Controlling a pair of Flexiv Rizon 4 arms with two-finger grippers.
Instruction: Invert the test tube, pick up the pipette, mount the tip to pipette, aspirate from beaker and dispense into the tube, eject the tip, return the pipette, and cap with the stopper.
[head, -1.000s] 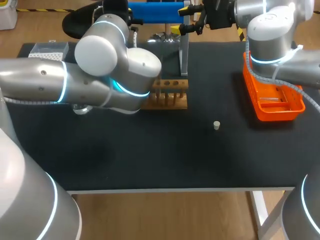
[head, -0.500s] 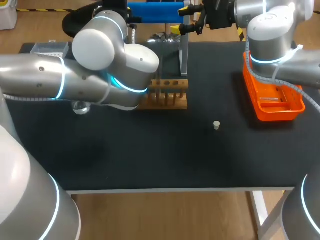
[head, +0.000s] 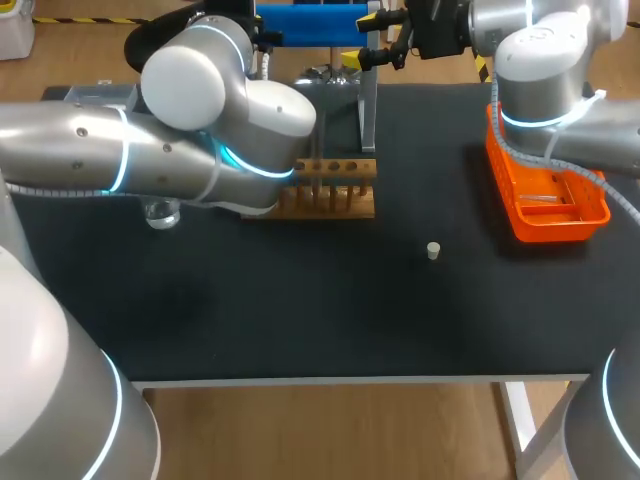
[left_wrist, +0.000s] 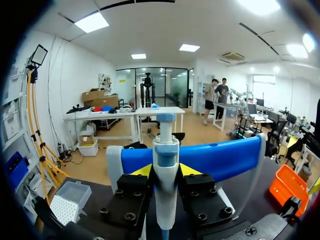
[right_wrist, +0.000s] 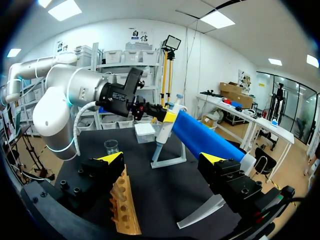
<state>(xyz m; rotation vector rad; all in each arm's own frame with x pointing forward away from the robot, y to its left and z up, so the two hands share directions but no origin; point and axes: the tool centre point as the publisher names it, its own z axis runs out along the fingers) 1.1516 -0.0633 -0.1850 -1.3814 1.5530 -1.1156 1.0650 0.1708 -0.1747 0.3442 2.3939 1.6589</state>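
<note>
- Our left gripper (left_wrist: 166, 171) pinches the pipette (left_wrist: 165, 200) upright between its fingers.
- Our right gripper (right_wrist: 161, 160) has its fingers spread wide; rack (right_wrist: 125, 205) beside one, beaker (right_wrist: 111, 146) ahead.
- Tray (head: 560, 230) holds something clear; stopper (head: 433, 251) lies near it.

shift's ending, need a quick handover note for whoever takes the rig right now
Left gripper shut on the pipette at its stand.
Right gripper open, empty.
Beaker partly hidden by the left arm; stopper loose on the table near the rack. Tube not made out.
Done: tip ejected.
Left: finish returning pipette, cap.
</note>
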